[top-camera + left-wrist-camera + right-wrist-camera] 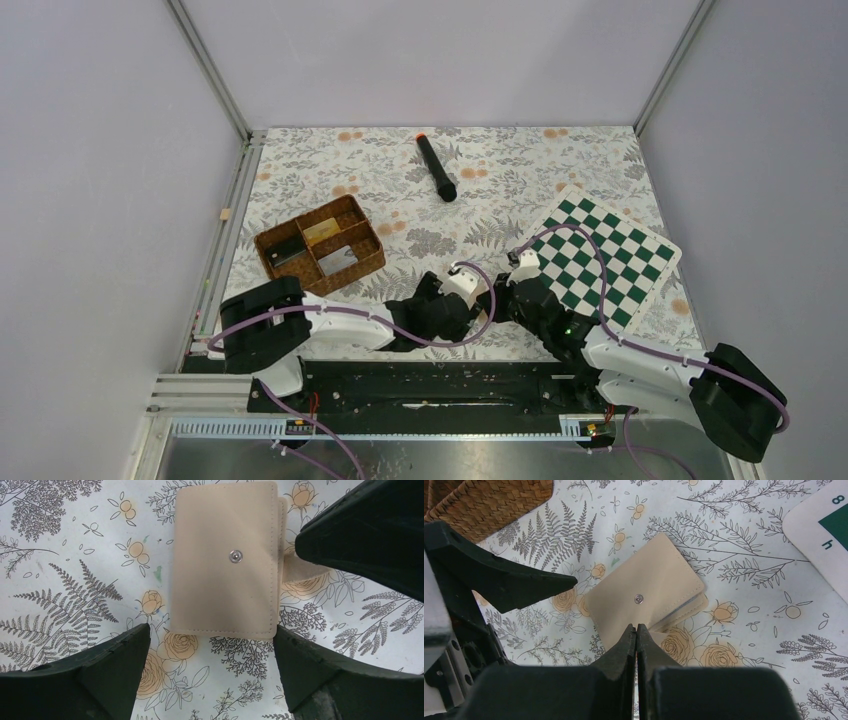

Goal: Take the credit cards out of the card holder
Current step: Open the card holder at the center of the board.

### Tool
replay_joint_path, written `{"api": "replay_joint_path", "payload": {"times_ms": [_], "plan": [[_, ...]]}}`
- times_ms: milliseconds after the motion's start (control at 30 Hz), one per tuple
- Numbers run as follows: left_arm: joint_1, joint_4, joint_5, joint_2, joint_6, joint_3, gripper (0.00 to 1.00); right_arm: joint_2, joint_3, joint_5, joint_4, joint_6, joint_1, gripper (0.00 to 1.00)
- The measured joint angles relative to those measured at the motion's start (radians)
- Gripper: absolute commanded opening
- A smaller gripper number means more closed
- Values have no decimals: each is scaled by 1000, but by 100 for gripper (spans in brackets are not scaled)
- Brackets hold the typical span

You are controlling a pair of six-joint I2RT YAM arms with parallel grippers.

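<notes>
The card holder [225, 560] is a cream-tan folded sleeve with a metal snap, lying flat on the floral cloth. It also shows in the right wrist view [649, 595], where thin pale card edges [684, 611] sit in its open side. No card is out on the cloth. My left gripper [210, 635] is open and empty, its jaws straddling the holder's near edge from above. My right gripper [636, 626] is shut, its tips at the holder's edge beside the closing tab [300, 572]. In the top view both grippers [440, 300] [505, 290] meet and hide the holder.
A brown woven partitioned basket [275, 262] stands to the left with flat items inside, one of them yellowish [322, 232]. A green-white chequered board [600, 260] lies to the right. A black cylinder with an orange tip [436, 168] lies at the back.
</notes>
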State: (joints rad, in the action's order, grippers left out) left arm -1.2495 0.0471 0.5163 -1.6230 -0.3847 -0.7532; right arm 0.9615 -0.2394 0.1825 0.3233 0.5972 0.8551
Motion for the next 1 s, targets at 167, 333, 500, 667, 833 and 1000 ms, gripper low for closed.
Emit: {"api": "replay_joint_path", "payload": {"times_ms": [167, 333, 500, 667, 833, 1000], "plan": [[0, 1, 3, 8, -1, 1, 85, -6, 1, 2, 0, 0, 0, 0], [0, 5, 5, 48, 0, 2, 82, -10, 3, 7, 0, 0, -1, 0], [0, 8, 7, 56, 0, 2, 77, -9, 3, 6, 0, 0, -1, 0], [0, 7, 10, 56, 0, 2, 70, -2, 10, 6, 2, 0, -1, 0], [0, 7, 23, 56, -8, 0, 53, -1, 14, 6, 3, 0, -1, 0], [0, 0, 42, 56, -18, -8, 25, -2, 16, 6, 3, -1, -6, 0]]}}
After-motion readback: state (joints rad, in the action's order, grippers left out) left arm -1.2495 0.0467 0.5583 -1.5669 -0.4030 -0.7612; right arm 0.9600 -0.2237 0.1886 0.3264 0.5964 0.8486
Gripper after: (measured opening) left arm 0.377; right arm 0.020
